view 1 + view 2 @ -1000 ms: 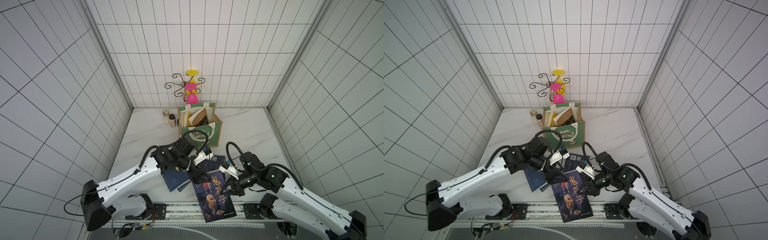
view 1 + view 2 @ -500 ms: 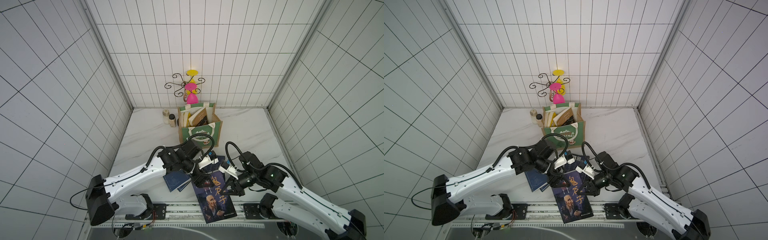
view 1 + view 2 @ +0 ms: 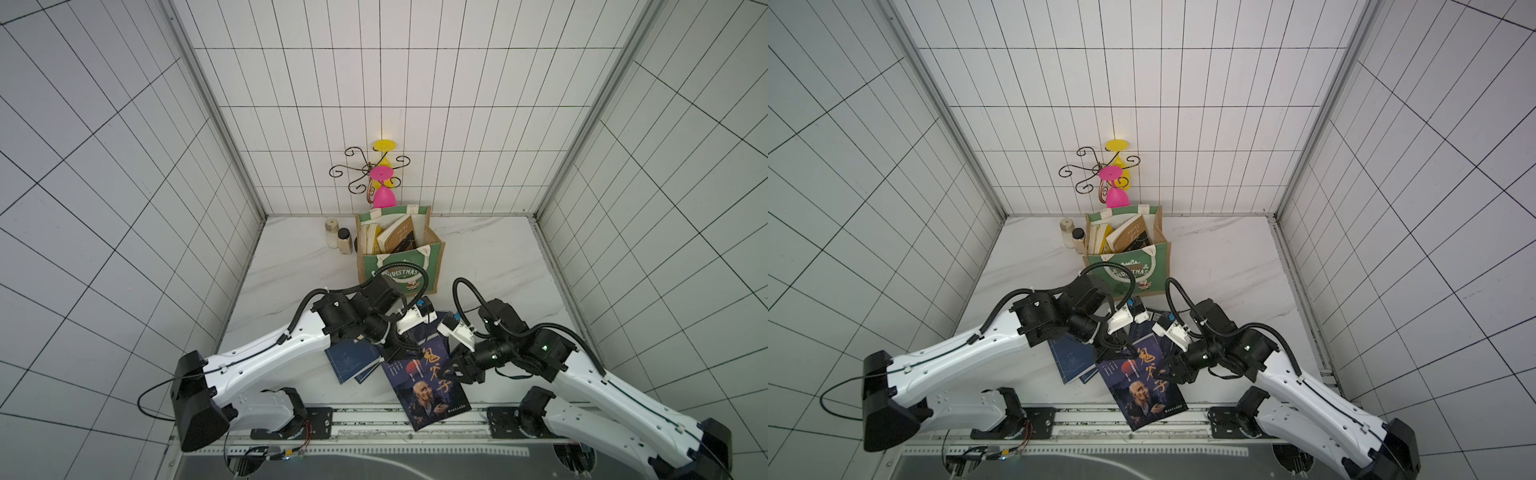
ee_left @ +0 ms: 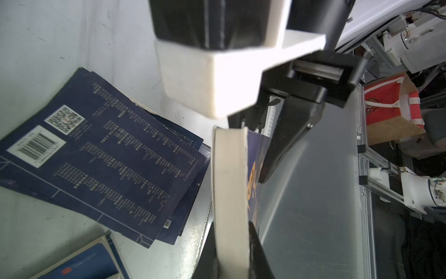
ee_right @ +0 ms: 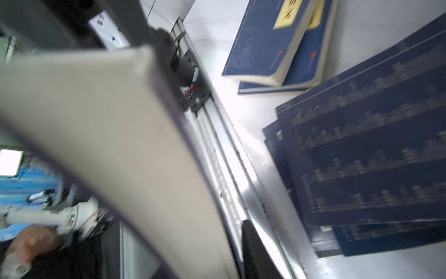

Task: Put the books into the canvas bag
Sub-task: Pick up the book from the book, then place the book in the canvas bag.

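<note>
Two small jars (image 3: 337, 239) stand at the back of the desk (image 3: 291, 266), just left of the canvas bag (image 3: 399, 270). The bag is upright and open, with several books leaning inside it.

Nearer me and left of centre, navy books (image 3: 353, 363) lie overlapped flat on the desk. My left wrist view shows more of them (image 4: 103, 145), back cover up, with barcode and square code visible.

My left gripper (image 3: 400, 353) is clamped narrow on the upper left corner of the illustrated book (image 3: 428, 386). This is the dark cover with orange characters and an old man's portrait. In my left wrist view its pale page edge (image 4: 229, 193) runs between my fingers (image 4: 289, 135).

The book is off the desk and tilted. Its near corner reaches past the front edge, over the rail (image 3: 374, 415).

My right gripper (image 3: 461, 368) is at the book's right edge. I cannot tell whether it grips or stands parted, because the right wrist view is blurred.
</note>
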Available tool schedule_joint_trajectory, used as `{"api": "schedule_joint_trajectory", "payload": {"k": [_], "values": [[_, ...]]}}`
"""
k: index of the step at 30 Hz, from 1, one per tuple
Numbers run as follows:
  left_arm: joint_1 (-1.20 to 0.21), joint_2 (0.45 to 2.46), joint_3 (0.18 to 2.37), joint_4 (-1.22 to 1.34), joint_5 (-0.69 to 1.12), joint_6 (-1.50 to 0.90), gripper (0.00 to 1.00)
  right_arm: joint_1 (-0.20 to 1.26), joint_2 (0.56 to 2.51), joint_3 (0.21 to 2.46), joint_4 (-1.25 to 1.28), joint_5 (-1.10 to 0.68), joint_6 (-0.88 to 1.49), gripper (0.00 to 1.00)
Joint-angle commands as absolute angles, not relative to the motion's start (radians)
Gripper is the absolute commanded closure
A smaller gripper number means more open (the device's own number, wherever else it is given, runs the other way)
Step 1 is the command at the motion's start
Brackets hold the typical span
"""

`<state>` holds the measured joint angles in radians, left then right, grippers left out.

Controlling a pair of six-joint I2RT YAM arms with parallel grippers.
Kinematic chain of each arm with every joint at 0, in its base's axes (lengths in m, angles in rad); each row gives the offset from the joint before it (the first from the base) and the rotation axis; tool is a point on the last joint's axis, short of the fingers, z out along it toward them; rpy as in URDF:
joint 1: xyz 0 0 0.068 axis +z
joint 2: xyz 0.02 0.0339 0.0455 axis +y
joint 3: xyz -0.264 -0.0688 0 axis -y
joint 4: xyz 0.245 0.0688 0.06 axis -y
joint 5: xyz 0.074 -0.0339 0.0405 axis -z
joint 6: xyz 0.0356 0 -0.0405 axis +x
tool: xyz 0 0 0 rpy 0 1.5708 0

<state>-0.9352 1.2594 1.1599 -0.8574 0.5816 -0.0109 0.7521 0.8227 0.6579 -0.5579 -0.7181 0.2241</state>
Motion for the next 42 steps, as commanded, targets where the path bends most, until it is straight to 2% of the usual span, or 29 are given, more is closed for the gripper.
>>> {"api": "schedule_joint_trajectory", "payload": {"k": [1, 2, 4, 7, 12, 19, 26, 34, 42], "values": [[-0.872, 1.204, 1.268, -0.852, 0.507, -0.03, 1.0, 0.723, 0.793, 0.765, -0.455, -0.604, 0.248, 0.29], [-0.857, 1.199, 1.298, -0.858, 0.483, -0.031, 1.0, 0.716, 0.788, 0.76, -0.437, -0.583, 0.257, 0.19], [-0.813, 1.205, 1.381, -0.889, 0.45, -0.03, 1.0, 0.699, 0.779, 0.752, -0.407, -0.534, 0.274, 0.07], [-0.748, 1.262, 1.525, -0.97, 0.438, -0.016, 1.0, 0.675, 0.761, 0.738, -0.361, -0.473, 0.299, 0.01], [-0.669, 1.378, 1.813, -1.039, 0.343, -0.052, 1.0, 0.651, 0.716, 0.727, -0.316, -0.363, 0.331, 0.01], [-0.505, 1.476, 2.056, -0.9, 0.383, -0.194, 1.0, 0.638, 0.67, 0.687, -0.312, -0.314, 0.361, 0.01], [-0.499, 1.534, 2.011, -0.672, 0.316, -0.196, 1.0, 0.638, 0.631, 0.657, -0.313, -0.332, 0.377, 0.01], [-0.498, 1.639, 2.012, -0.616, 0.248, -0.125, 1.0, 0.637, 0.611, 0.641, -0.313, -0.342, 0.379, 0.01], [-0.495, 1.634, 1.98, -0.555, 0.178, -0.071, 1.0, 0.637, 0.628, 0.633, -0.286, -0.343, 0.38, 0.01]]}}
